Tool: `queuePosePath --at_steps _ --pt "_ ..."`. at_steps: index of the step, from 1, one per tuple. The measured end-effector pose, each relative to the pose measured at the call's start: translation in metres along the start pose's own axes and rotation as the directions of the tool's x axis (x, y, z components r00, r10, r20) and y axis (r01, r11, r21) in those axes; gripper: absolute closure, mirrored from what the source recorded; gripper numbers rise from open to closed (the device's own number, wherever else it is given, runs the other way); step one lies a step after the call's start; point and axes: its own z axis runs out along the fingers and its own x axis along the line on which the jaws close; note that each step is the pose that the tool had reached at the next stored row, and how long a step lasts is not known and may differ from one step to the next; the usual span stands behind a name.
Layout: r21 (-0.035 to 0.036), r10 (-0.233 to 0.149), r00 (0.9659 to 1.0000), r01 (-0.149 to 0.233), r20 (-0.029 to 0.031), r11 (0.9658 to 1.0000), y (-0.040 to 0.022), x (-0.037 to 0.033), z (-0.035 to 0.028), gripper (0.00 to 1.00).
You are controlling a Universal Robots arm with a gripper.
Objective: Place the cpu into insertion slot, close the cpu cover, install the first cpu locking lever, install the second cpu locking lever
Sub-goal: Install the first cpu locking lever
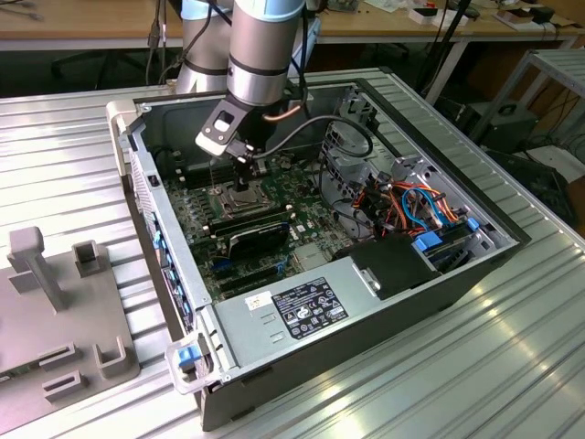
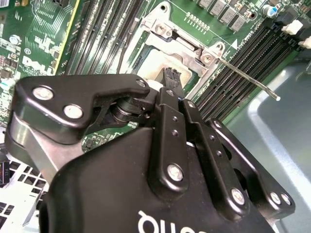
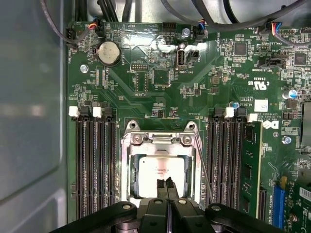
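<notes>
The cpu (image 3: pixel 158 167) lies flat in the insertion slot (image 3: pixel 127 194), its silver-grey top showing through the window of the cpu cover (image 3: pixel 160 141). The cover lies down over it. My gripper (image 3: pixel 165 187) hangs straight above the chip's near edge, its two black fingertips pressed together with nothing between them. In the second wrist view the fingertips (image 2: pixel 170 77) hover just over the cpu (image 2: pixel 155 63). One thin locking lever (image 2: pixel 248 77) angles out from the socket corner over the memory slots, and it also shows as a lever (image 3: pixel 204 174) beside the cover. In the exterior view the gripper (image 1: pixel 245 169) is over the socket (image 1: pixel 236 197).
Long black memory slots (image 3: pixel 95 165) flank the socket on both sides. An upright circuit board stands just in front of the socket in the exterior view. Cable bundles (image 1: pixel 416 206) and the power supply (image 1: pixel 302 306) fill the case's right and front. A grey fixture (image 1: pixel 64 302) stands outside the case on the left.
</notes>
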Motion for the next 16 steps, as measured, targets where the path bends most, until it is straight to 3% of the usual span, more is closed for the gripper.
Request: queuePosePath --at_steps 3,6,11,16 --pt "-0.0007 -0.042 0.9991 0.042 0.0006 0.9991 0.0000 0.0000 -0.0001 0.89" --pt "-0.0017 -0.088 0.9961 0.088 0.0005 0.9961 0.0006 0.0000 -0.0001 0.89" --pt "-0.0017 -0.092 0.9958 0.092 0.0003 0.9958 0.0010 -0.0001 -0.0024 0.89" --pt "-0.0012 -0.094 0.9956 0.094 0.0002 0.9956 0.0009 -0.0003 -0.0152 0.89"
